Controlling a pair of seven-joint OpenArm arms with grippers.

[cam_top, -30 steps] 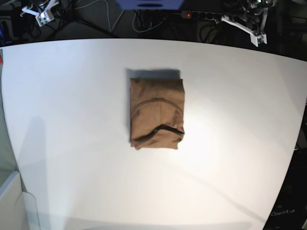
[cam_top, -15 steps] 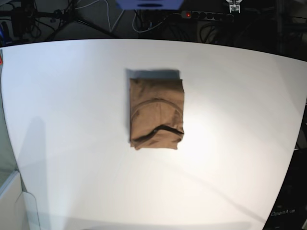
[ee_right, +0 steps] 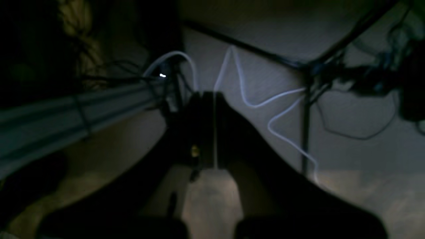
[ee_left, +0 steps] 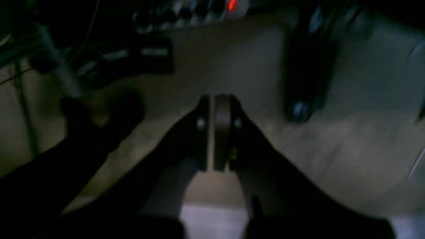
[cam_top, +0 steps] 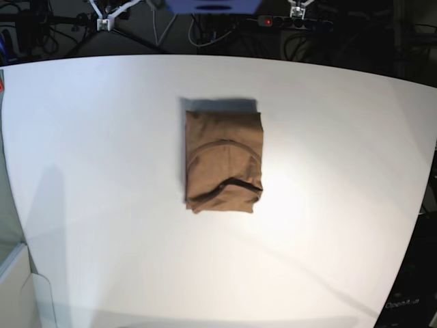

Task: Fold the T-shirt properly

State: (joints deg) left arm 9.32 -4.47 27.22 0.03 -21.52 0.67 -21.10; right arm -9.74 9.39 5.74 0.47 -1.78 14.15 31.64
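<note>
T-shirt (cam_top: 223, 160) lies near the middle of the white tabletop (cam_top: 341, 205), folded into a compact upright rectangle, neckline curve visible on the top layer, a dark gap at the lower edge where a layer lifts a bit. Nothing touches it.

Both arms are back off the tabletop at the far edge. Left end effector (ee_left: 212, 109): in its wrist view the two pads sit almost together with a thin slit between, nothing held, so clenched on nothing. Right end effector (ee_right: 212, 99): same, fingers pressed near together with only a bright sliver between, empty. In the base view only small white bits of the arms show at the top, left end effector (cam_top: 297, 10), right end effector (cam_top: 104, 20). Wrist views are dark and blurred, showing floor, cables (ee_right: 265, 99) and a power strip with a red light (ee_left: 229, 5); no cloth in either.

Judgement: fold looks done or nearly done; arms are still moving.

Handling, as a guess: light, soft, limp cotton, matte so not slippery, not fragile. It won't hold shape if lifted from one point; layers would slide and the stack would open. If any tidy-up is needed, best pinch all layers at the corners of one short edge with both end effectors, or just press flat the lifted lower edge rather than lifting it.
</note>
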